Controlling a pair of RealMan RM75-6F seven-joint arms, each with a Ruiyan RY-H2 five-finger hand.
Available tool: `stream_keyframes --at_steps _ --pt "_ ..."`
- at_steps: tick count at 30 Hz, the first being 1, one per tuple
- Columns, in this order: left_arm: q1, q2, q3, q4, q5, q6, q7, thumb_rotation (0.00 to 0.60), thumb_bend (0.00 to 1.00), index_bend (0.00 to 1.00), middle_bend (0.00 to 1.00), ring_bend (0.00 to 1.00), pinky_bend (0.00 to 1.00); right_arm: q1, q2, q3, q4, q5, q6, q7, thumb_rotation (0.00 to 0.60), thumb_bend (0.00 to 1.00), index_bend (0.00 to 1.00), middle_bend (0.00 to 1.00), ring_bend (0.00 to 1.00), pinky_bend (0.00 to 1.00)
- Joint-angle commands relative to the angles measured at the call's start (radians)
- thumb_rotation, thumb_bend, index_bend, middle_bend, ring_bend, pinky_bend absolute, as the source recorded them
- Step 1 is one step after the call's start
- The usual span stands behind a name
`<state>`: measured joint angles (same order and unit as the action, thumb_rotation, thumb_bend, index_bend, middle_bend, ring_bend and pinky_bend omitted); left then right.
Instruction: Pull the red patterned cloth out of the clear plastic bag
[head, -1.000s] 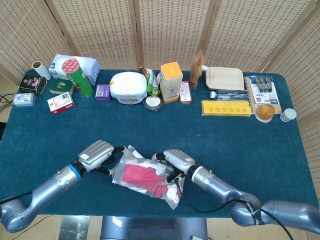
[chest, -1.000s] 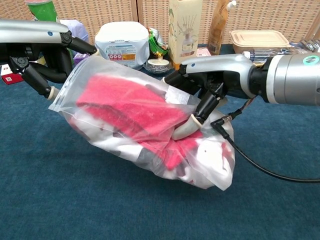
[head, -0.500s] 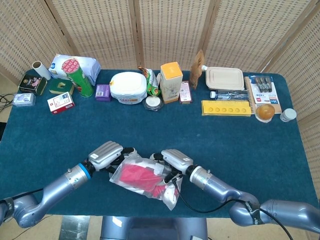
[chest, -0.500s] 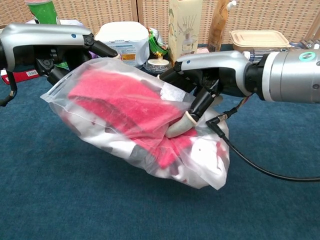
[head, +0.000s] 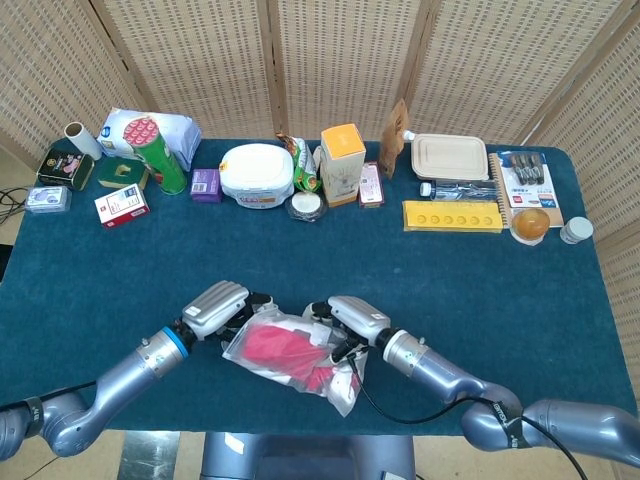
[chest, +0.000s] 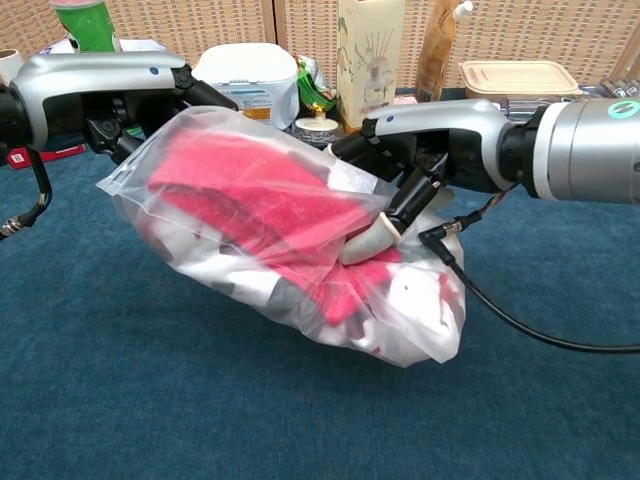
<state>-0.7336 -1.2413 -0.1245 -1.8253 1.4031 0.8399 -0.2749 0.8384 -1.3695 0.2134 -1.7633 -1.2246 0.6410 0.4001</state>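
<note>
The clear plastic bag lies near the table's front edge with the red patterned cloth inside it. My left hand grips the bag's left, open end. My right hand holds the bag's right part, its fingers pressing into the plastic over the cloth. In the chest view the bag is lifted off the blue table. The cloth stays wholly within the bag.
A row of items lines the table's back: a green can, a white tub, a yellow-topped carton, a beige lunch box, a yellow tray. A black cable hangs from my right wrist.
My left hand has moved right, toward the bag's open end, and the bag has stayed about as long as before. My right hand has barely shifted.
</note>
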Motion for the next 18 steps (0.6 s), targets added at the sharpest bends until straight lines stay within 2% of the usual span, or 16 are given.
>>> stream_keyframes --at_steps 1,11,18 --pt "0.005 0.016 0.000 -0.003 -0.005 0.003 -0.010 0.600 0.59 0.83 1.00 1.00 0.97 -0.004 0.005 0.000 0.010 0.005 -0.006 0.017 0.600 0.38 0.76 0.80 1.00 1.00" --pt "0.022 0.079 0.012 -0.013 0.015 0.022 -0.034 0.600 0.58 0.83 1.00 1.00 0.97 -0.011 0.016 0.001 0.035 0.006 -0.026 0.064 0.600 0.38 0.76 0.80 1.00 1.00" --pt "0.031 0.078 0.023 0.009 0.019 0.031 -0.042 0.600 0.57 0.83 1.00 1.00 0.97 -0.014 0.011 -0.004 0.047 0.002 -0.030 0.075 0.600 0.38 0.76 0.79 1.00 1.00"
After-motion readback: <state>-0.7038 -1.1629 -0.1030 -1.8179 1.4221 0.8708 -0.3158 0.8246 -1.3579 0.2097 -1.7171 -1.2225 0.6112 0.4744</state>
